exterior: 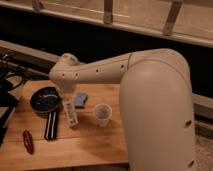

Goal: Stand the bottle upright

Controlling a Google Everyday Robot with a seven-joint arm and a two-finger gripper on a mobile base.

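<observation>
Wooden tabletop (90, 145), bottle held in the air.
Slim white plastic bottle (70, 113) hangs from gripper (65, 97), off the table.

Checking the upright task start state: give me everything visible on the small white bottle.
The small slim white plastic bottle is held above the wooden table, not upright, its long axis running roughly from the back toward the front edge. A faint printed label shows along its body; its cap cannot be made out. It appears between the flat black-and-white striped bar and the translucent plastic cup, apart from the cup. The gripper holds it by its far end.
</observation>
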